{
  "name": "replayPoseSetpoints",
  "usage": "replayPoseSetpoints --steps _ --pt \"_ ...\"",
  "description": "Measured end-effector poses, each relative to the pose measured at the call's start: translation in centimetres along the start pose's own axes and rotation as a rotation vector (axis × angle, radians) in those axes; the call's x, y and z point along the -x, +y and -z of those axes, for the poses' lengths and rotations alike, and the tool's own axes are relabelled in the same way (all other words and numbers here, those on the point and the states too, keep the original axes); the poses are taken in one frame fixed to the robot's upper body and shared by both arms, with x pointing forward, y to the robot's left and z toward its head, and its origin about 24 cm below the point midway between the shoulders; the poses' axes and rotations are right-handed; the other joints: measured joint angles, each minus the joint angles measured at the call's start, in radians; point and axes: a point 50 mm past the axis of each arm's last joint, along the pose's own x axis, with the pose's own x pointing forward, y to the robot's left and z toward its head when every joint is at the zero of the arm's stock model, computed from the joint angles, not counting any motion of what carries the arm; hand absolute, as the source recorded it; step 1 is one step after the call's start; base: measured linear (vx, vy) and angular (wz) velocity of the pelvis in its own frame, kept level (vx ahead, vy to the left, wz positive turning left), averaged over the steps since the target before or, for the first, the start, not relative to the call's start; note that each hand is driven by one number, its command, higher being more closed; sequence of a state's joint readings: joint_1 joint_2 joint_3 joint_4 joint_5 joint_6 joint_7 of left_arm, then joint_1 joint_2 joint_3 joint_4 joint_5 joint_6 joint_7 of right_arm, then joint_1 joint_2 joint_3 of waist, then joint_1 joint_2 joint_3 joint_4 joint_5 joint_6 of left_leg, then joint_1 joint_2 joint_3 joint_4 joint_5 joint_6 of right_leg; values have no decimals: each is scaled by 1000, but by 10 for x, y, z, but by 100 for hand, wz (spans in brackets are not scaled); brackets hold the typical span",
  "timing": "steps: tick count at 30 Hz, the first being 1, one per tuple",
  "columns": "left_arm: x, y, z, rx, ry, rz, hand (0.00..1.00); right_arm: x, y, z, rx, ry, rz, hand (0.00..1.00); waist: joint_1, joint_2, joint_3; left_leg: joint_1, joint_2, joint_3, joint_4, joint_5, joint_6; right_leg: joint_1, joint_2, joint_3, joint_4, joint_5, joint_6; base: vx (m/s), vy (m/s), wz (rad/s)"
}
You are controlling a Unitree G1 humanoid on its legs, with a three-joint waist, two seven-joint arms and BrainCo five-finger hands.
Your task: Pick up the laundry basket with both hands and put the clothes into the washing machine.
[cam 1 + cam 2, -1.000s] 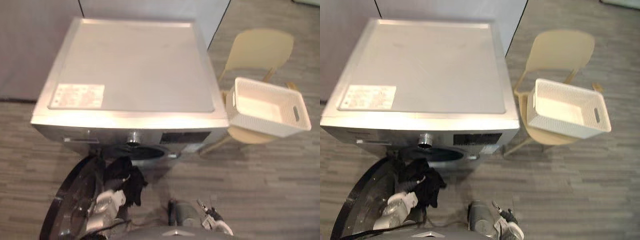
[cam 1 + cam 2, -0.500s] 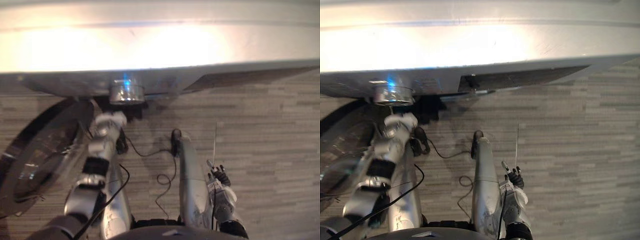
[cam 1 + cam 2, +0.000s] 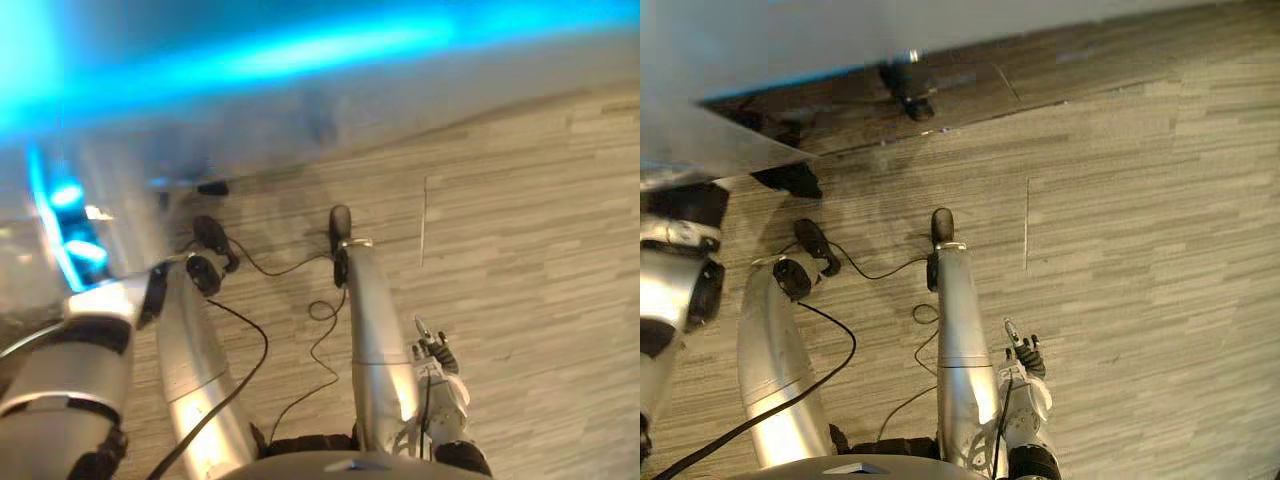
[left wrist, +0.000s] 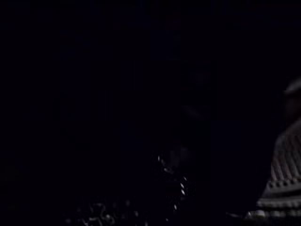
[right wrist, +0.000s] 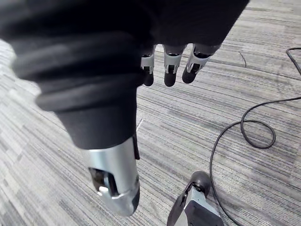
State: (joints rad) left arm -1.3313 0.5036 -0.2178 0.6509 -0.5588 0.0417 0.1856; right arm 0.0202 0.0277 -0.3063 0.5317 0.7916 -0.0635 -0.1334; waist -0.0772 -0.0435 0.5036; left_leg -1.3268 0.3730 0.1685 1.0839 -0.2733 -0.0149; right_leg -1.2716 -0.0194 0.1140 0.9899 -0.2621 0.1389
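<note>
Washing machine (image 3: pixel 750 60): its grey front edge crosses the top of both eye views, seen from above; under the edge there is dark shadow.
Clothes: I cannot tell whether my left hand holds them, because the space before the left hand is all dark.
Left hand (image 4: pixel 284 174): its dark ribbed cover shows in its own wrist view, with blackness around it; whether the fingers are open or closed I cannot tell.
Right hand (image 3: pixel 1025 355): hangs low on the right side, well apart from the machine; its fingers (image 5: pixel 170 75) are straight and loose, pointing downward, holding nothing.
Floor (image 3: pixel 1140 250): grey planks, under the right hand.
</note>
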Motion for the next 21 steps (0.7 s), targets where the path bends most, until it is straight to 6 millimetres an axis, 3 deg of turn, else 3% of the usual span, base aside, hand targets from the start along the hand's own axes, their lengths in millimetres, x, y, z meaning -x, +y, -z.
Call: replayPoseSetpoints --steps 2,3,6,17,19,21 --pt "-7 -7 -28 -100 -94 50 100 0 -2 -1 -16 -2 4 0 -3 0 0 -6 0 11 -3 2 2 -15 1 12 -1 5 3 -11 14 -8" --pt "-7 -8 -32 -106 -120 56 100 0 -3 -1 -24 -2 1 0 -4 0 0 -11 2 14 -4 3 4 -21 2 13 -4 8 3 -8 19 -9" --pt "-11 -8 -35 -129 -110 53 100 0 -11 2 -54 14 32 0 -6 1 0 -16 2 19 -11 8 9 -26 2 13 -12 18 1 -8 18 -2" --pt "-16 21 -42 -86 -95 -137 100 1 -33 6 -206 18 137 0 -12 1 0 -25 1 41 -15 25 9 -64 1 36 1 36 -3 0 0 0" --pt "-17 24 -52 -71 -120 -172 100 1 -35 3 -217 -1 143 0 -13 1 0 -44 0 33 -7 27 5 -80 1 33 8 39 -7 -15 8 -1" --pt "-20 30 -84 -77 -215 -240 100 1 -36 0 -244 -28 150 0 -14 2 2 -91 -1 21 -3 37 7 -123 -5 19 12 46 -18 -57 14 -3"
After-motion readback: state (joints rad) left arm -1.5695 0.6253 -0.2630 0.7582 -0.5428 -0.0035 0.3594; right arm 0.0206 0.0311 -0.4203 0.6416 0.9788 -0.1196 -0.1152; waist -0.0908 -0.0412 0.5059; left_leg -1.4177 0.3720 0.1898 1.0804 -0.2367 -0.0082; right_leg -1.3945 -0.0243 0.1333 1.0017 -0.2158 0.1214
